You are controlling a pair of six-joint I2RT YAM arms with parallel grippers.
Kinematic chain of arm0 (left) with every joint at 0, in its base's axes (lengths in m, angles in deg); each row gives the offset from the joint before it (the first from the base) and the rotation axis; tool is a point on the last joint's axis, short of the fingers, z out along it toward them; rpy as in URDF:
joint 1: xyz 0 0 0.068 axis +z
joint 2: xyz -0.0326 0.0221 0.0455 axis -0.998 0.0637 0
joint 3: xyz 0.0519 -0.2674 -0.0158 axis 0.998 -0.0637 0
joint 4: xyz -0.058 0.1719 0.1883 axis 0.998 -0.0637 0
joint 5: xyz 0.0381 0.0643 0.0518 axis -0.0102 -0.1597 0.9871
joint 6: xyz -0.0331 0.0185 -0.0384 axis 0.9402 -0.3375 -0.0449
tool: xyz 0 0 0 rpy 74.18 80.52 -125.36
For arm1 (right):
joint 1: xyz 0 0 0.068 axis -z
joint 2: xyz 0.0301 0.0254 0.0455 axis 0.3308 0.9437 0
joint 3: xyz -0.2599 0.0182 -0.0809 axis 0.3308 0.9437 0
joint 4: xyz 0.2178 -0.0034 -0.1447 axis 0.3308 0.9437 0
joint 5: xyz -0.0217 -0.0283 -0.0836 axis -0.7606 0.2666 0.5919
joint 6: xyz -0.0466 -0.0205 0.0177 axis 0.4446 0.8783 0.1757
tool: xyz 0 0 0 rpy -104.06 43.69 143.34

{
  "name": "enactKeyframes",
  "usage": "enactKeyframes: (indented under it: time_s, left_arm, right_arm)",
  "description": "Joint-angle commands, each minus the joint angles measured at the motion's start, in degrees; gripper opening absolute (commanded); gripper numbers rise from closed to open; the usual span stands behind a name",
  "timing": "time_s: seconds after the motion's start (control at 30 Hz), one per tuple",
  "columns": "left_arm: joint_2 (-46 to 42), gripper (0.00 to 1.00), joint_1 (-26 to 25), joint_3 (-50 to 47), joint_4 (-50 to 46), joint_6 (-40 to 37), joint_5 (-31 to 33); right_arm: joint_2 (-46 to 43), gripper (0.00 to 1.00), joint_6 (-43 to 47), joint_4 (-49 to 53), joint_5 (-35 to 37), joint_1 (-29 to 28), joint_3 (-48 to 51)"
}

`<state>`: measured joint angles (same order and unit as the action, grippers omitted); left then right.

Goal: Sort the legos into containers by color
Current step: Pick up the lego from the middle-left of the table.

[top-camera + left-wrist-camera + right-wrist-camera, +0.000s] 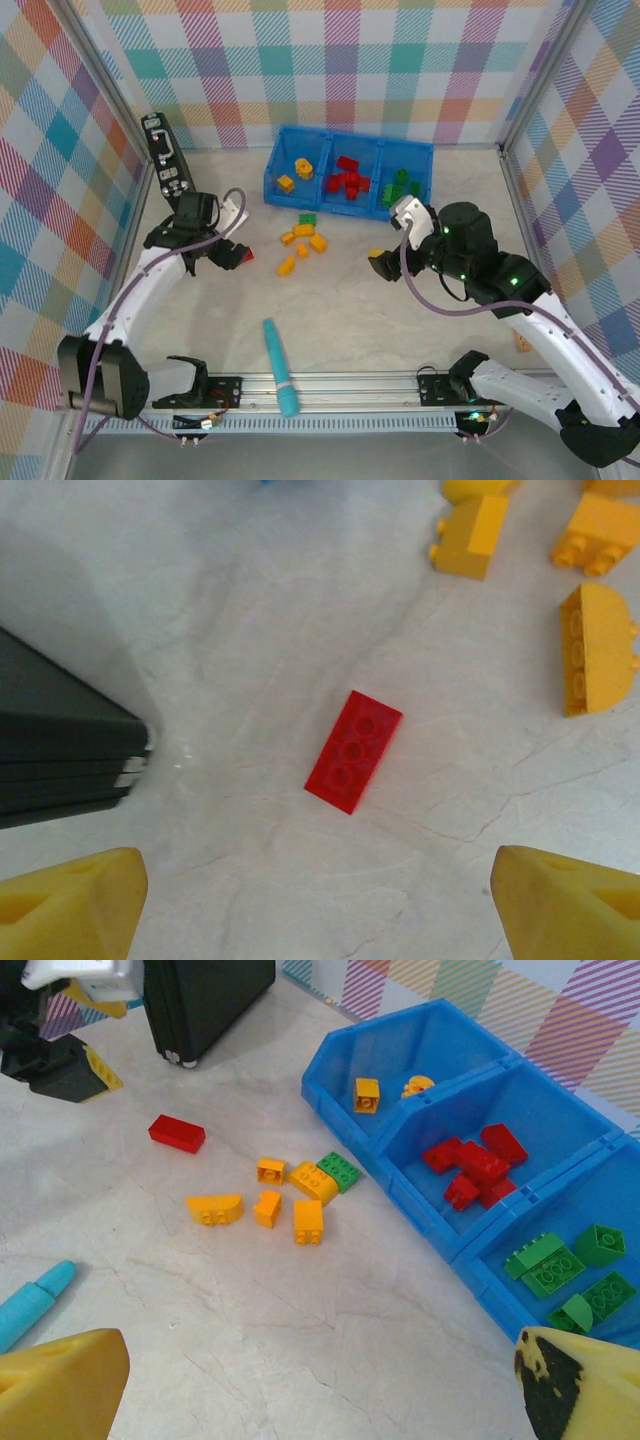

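Nearest the top camera, by the rail, lies the teal cylinder (281, 368), clear of the work. Further in, the left gripper (234, 252) hangs at the red brick (246, 257), well short of the bin (272, 188), whose compartments hold yellow, red and green from left to right. Loose yellow bricks (303, 242) and one green brick (308, 218) lie just before the bin, and the right gripper (382, 262) hovers to their right. Both arms serve the same bin, so they could meet above it.

From the left wrist, the fingertips (70, 905) stand wide apart and empty. The red brick (353, 751) lies on the table (250, 630) ahead of and between them, askew to the jaws. Closing like this would likely catch its corners, so it could spin or pop out. The black case (60, 745) sits close on the left, where a finger could clip it.

From the right wrist, the fingertips (60, 1380) are spread wide on nothing. The green brick (339, 1170) touches one of the yellow bricks (312, 1182). A wide grab there could lift two colours and foul a compartment of the bin (345, 1060).
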<state>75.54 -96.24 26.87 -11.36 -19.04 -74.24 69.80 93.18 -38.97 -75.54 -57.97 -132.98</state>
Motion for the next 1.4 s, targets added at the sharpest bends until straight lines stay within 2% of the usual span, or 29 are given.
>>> enactKeyframes:
  time_s: [0.0,0.1,0.27,0.5,0.9,1.2,1.37]
  left_arm:
    - [4.08,0.90,0.90,1.26,0.75,-1.21,-3.07]
    - [7.17,1.00,1.19,0.26,4.07,-1.50,-2.09]
    - [12.61,1.00,1.80,1.13,7.02,-1.28,-2.10]
    - [21.30,1.00,2.49,4.45,5.53,-2.67,-0.87]
    - [29.28,1.00,2.84,7.89,6.90,-3.77,0.45]
    - [34.34,0.84,4.48,11.37,2.89,-1.88,-3.27]
    - [35.88,0.70,4.70,12.91,-0.66,-0.29,-5.19]
  right_arm:
    - [0.11,0.99,0.53,-2.09,-1.21,-0.31,-0.09]
    - [-0.05,0.99,0.48,-2.65,-1.09,-0.28,0.83]
    - [0.77,0.99,-0.37,-3.39,-2.21,-0.28,1.33]
    - [2.00,0.99,-0.32,-3.33,-2.13,-0.28,0.98]
    - [4.72,0.99,-0.81,-2.81,-3.19,-0.29,-0.07]
    - [5.88,0.99,-0.19,-2.46,-2.06,-0.30,-0.87]
    - [6.24,0.99,0.12,-2.88,-1.87,-0.30,-0.83]
